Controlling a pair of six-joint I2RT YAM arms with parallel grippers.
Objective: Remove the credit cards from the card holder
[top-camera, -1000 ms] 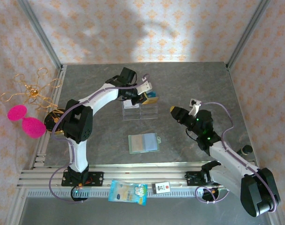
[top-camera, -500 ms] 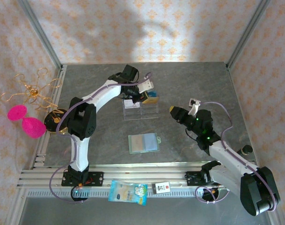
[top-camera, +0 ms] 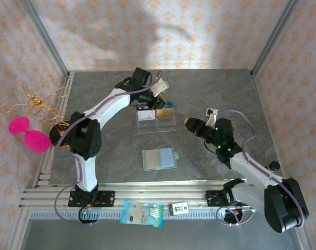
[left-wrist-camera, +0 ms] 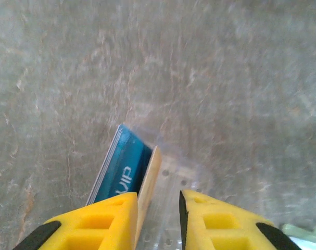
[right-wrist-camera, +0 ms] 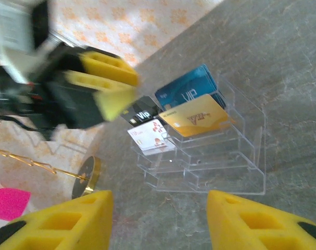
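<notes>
Wallet first: the card holder [top-camera: 159, 159] lies flat on the table [top-camera: 215, 88] near the arm bases; we judge it soft, light and apt to slide. Beyond it the right tool [top-camera: 189, 123] hangs with jaws wide apart. Farthest, the left tool [left-wrist-camera: 158, 200], jaws apart, hangs higher than the top edge of the gold card [right-wrist-camera: 195, 119] in the clear rack [right-wrist-camera: 236, 172], the best hold on something so thin, stiff and slick, with the blue card [right-wrist-camera: 186, 88] crowding beside.

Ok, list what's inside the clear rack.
The rack holds four cards: a blue VIP card, a gold card before it, a black VIP card, a white card before that. The rear cards' lower parts are covered.
</notes>
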